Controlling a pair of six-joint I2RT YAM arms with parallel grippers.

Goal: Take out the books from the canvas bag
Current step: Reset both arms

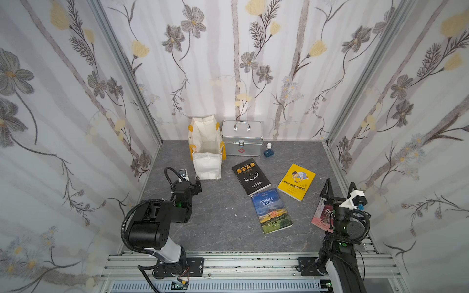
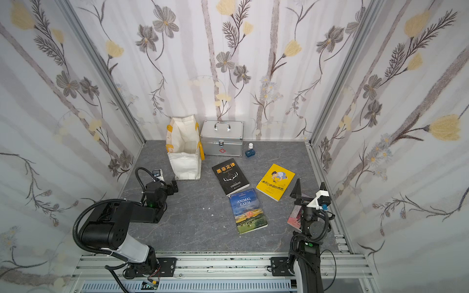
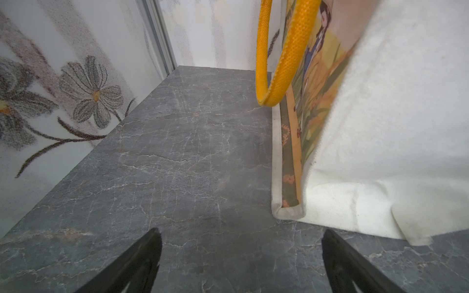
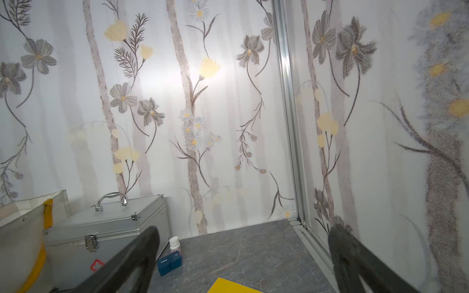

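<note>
The off-white canvas bag (image 1: 206,157) (image 2: 186,157) with yellow-orange handles stands upright at the back left; its open mouth shows only bare fabric. Several books lie flat on the grey floor: a black one with antlers (image 1: 250,176), "Animal Farm" (image 1: 271,210), a yellow one with a cartoon boy (image 1: 296,181), and a pinkish-red one (image 1: 320,217) partly hidden under my right arm. My left gripper (image 1: 197,187) (image 3: 241,253) is open and empty, low beside the bag's near corner (image 3: 289,210). My right gripper (image 1: 339,189) (image 4: 243,253) is open and empty, raised above the pinkish-red book.
A silver metal case (image 1: 242,138) with a handle stands right of the bag against the back wall. A white bottle (image 1: 269,146) and a small blue box (image 1: 267,153) sit beside it. Flowered walls close in three sides.
</note>
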